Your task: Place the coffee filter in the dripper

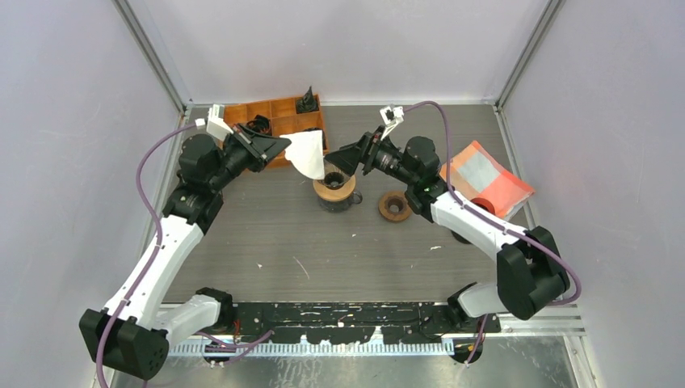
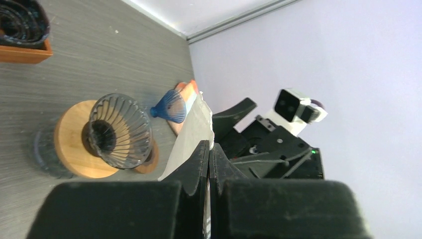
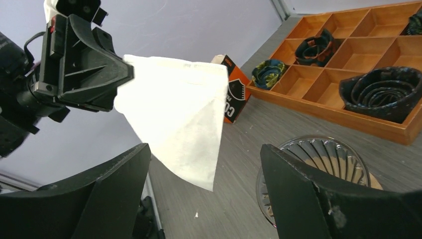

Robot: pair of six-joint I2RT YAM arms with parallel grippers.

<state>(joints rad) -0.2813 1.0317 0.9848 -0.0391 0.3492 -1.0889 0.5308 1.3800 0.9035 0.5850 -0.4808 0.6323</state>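
My left gripper (image 1: 284, 145) is shut on one corner of a white paper coffee filter (image 1: 307, 153) and holds it in the air just left of the dripper (image 1: 334, 179). The dripper is a ribbed glass cone on a round wooden collar, standing mid-table; it also shows in the left wrist view (image 2: 119, 130) and the right wrist view (image 3: 323, 164). The filter hangs flat, point down, in the right wrist view (image 3: 179, 119). My right gripper (image 1: 339, 158) is open and empty, just right of the filter above the dripper. In the left wrist view the filter (image 2: 191, 134) rises edge-on from my shut gripper (image 2: 209, 154).
A wooden compartment tray (image 1: 275, 121) with dark coiled items stands at the back left. A second wooden ring (image 1: 394, 205) lies right of the dripper. An orange and white filter packet (image 1: 485, 179) lies at the right. A small dark carton (image 3: 234, 92) stands near the tray.
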